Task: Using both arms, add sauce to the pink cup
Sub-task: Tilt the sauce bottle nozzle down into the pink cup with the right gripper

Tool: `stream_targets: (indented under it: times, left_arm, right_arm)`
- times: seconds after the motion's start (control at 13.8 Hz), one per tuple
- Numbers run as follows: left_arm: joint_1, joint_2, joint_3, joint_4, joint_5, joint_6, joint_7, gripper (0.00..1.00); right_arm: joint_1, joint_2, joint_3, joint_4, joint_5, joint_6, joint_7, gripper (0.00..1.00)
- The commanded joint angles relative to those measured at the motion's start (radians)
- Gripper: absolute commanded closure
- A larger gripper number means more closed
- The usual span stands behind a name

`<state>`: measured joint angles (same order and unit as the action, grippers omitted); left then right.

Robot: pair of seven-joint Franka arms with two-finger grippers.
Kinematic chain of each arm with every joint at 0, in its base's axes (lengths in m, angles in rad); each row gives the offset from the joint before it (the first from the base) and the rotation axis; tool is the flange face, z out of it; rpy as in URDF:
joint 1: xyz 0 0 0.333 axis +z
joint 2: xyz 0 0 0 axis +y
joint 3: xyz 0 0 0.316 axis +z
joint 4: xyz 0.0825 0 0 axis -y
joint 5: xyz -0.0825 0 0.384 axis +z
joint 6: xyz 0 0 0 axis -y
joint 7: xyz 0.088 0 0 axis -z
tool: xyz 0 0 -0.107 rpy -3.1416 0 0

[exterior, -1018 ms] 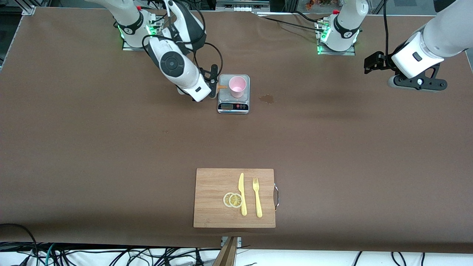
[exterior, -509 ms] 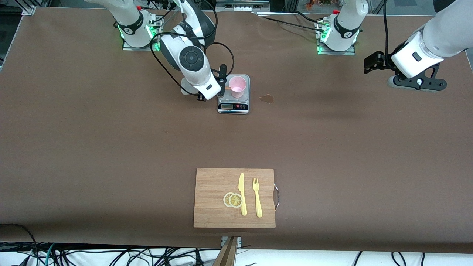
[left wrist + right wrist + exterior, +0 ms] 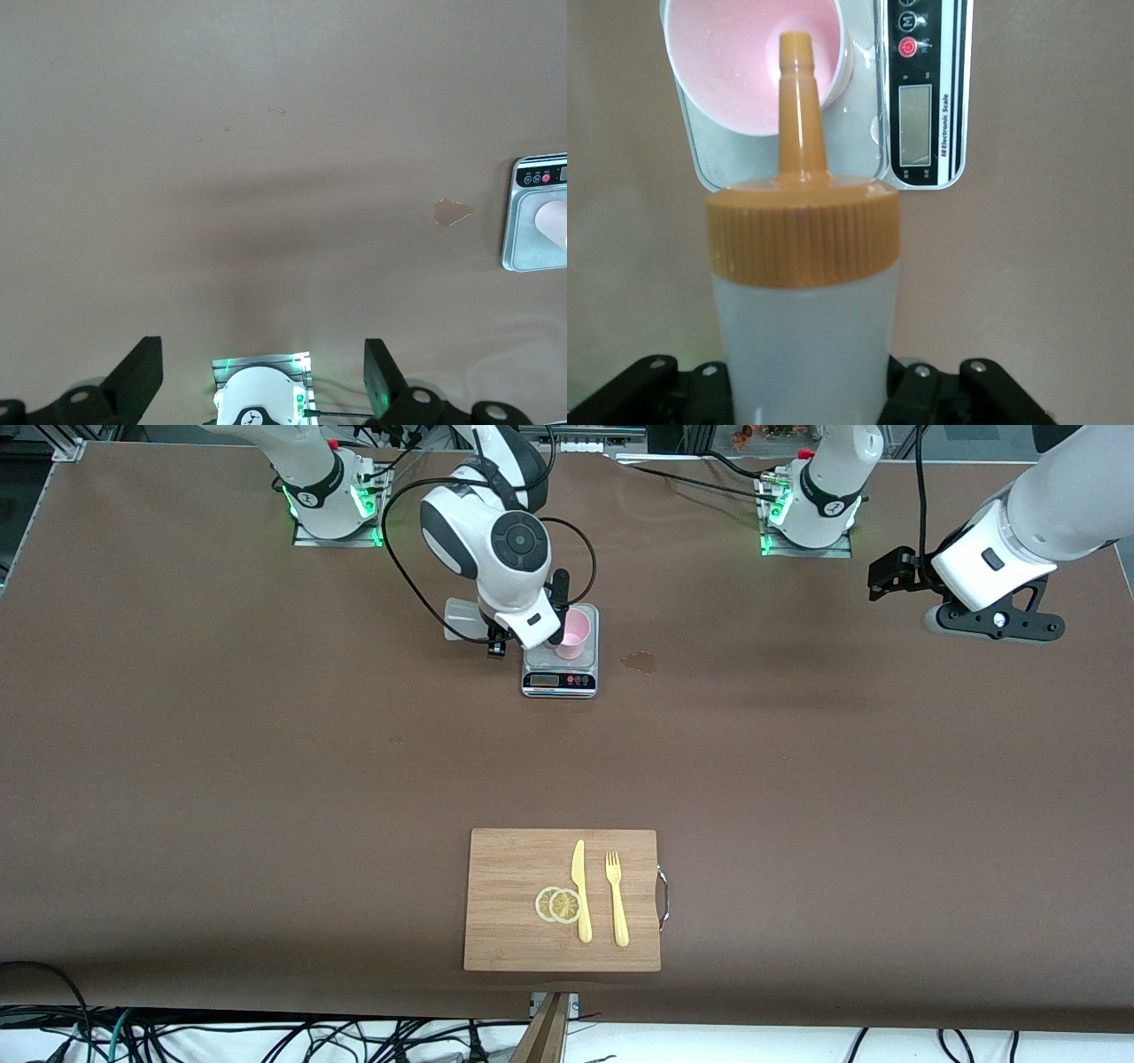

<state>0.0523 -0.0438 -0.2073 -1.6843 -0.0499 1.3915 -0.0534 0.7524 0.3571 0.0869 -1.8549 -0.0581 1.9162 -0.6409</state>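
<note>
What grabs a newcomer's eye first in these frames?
The right gripper holds a squeeze bottle tipped so its orange nozzle points into the pink cup on the steel scale. Nearer the front camera, a wooden cutting board carries a yellow knife, fork and lemon slices. The left gripper waits open over bare table.

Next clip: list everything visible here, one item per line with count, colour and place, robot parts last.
squeeze bottle: 1, whitish with orange nozzle cap, in the right gripper, nozzle over the pink cup.
pink cup: 1, pale pink, on the scale.
scale: 1, steel, near the robots' bases.
stain: 1, brownish, on the table beside the scale.
cutting board: 1, wooden, nearest the front camera.
knife: 1, yellow, on the board.
fork: 1, yellow, on the board beside the knife.
lemon slices: 2, yellow, overlapping, on the board.
right gripper: 1, black, by the scale.
left gripper: 1, black, open, waiting over bare table.
</note>
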Motion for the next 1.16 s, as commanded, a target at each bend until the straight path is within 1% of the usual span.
stream_targets:
  times: [0.0, 0.15, 0.36, 0.51, 0.65, 0.87, 1.09]
  left_arm:
    - [-0.002, 0.007, -0.003, 0.026, 0.021, -0.025, 0.000, 0.00]
    - [-0.002, 0.005, -0.003, 0.026, 0.021, -0.026, -0.002, 0.00]
    - [-0.002, 0.005, -0.003, 0.026, 0.021, -0.029, -0.002, 0.00]
    - [-0.002, 0.005, -0.003, 0.025, 0.019, -0.029, -0.002, 0.00]
    - [-0.002, 0.005, -0.003, 0.025, 0.019, -0.031, -0.002, 0.00]
    - [-0.002, 0.005, -0.003, 0.026, 0.019, -0.031, -0.002, 0.00]
    - [-0.002, 0.007, 0.000, 0.026, 0.019, -0.031, -0.002, 0.00]
  right_arm:
    - [0.018, 0.013, -0.007, 0.031, -0.046, -0.039, 0.029, 1.00]
    - [0.028, 0.017, -0.006, 0.037, -0.080, -0.054, 0.052, 1.00]
    - [0.039, 0.026, -0.006, 0.054, -0.098, -0.075, 0.058, 1.00]
    - [0.061, 0.052, -0.006, 0.101, -0.132, -0.121, 0.087, 1.00]
    - [0.070, 0.069, -0.006, 0.124, -0.135, -0.135, 0.092, 1.00]
    - [0.094, 0.100, -0.006, 0.166, -0.170, -0.170, 0.118, 1.00]
    - [0.107, 0.117, -0.007, 0.195, -0.186, -0.201, 0.119, 1.00]
